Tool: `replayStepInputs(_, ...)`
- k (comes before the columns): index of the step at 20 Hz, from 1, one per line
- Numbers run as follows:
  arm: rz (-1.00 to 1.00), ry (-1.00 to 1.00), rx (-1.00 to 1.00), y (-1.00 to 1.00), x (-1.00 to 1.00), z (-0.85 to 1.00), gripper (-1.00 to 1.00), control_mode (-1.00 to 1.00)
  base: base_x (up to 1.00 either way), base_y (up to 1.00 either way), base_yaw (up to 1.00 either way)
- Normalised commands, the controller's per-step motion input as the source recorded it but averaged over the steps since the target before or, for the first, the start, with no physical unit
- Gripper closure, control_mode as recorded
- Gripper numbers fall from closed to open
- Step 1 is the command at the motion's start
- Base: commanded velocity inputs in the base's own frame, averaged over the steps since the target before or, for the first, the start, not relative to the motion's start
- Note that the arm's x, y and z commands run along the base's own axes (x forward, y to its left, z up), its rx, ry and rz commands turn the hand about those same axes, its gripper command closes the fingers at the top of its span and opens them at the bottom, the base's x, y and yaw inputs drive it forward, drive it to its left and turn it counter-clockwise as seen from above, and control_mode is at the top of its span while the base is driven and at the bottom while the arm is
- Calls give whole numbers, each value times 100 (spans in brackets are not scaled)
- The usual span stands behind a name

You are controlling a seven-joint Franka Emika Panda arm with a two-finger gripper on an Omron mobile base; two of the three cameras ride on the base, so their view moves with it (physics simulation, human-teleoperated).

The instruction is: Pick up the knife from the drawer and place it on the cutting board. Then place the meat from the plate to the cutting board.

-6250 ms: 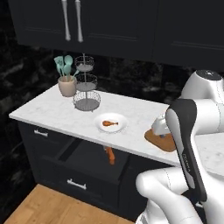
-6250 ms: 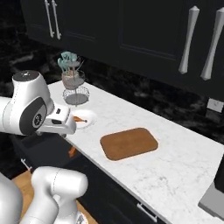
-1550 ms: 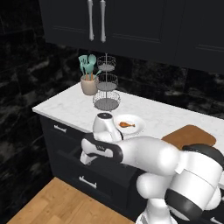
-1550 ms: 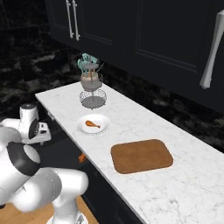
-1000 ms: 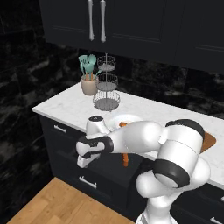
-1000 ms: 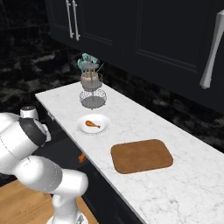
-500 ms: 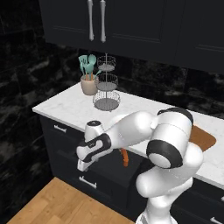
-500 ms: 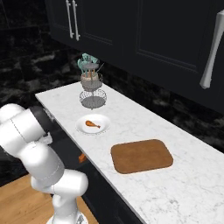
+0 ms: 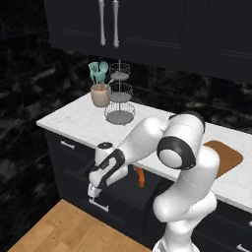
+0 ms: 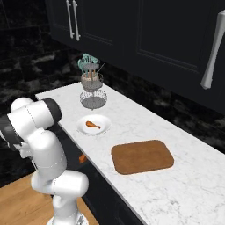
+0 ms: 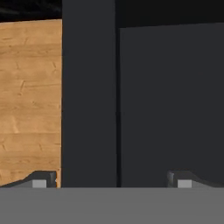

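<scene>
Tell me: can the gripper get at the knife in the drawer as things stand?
Probably yes. The drawer is pulled out, the knife stands exposed inside, and the open gripper hangs at the drawer's front edge, holding nothing.

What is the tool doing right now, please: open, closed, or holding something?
Tool: open and holding nothing, low at the front of the open drawer; the knife is untouched inside it.

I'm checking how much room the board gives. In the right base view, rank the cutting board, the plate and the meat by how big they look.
Largest to smallest:
1. cutting board, though it sits nearer the camera
2. plate
3. meat, far smaller, lying on the plate
</scene>
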Motion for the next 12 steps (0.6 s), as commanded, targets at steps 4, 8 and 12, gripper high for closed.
replayStepInputs(4,3,0,-2,16,-1,-35,-100,-100,0,0,0)
replayStepInputs(8,3,5,0,86,-60,-37,-100,-100,0,0,0)
replayStepInputs(12,0,8,5,100,-89,-41,-100,-100,0,0,0)
